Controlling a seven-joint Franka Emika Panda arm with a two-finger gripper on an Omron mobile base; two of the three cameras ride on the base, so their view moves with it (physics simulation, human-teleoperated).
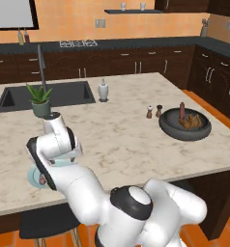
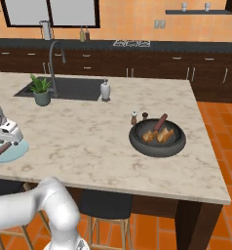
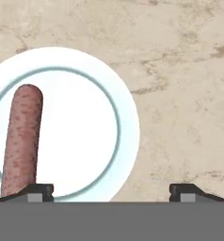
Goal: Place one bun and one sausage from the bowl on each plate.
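**One sausage is down on the blue plate**

The claw hangs right above the pale blue plate, and its two tips stand wide apart with nothing between them. A sausage lies flat on that plate, off to one side, next to one of the tips. It looks like the letting-go step is done here.

The plate sits at the near edge of the counter, far from the big dark bowl. The bowl is at the other end of the counter, just beside two little shakers. Inside the bowl are two golden buns, side by side, and another sausage that leans up on the rim.

To do this step well, I think the arm should go straight up from the plate first. If it slides sideways, a tip could bump the sausage and roll it off. The claw should stay wide so nothing gets pinched.

Then it needs a bun from the bowl. The buns touch each other, so the claw should come down across just one bun. It should squeeze gently, since buns are likely soft.

I cannot spot the second plate.
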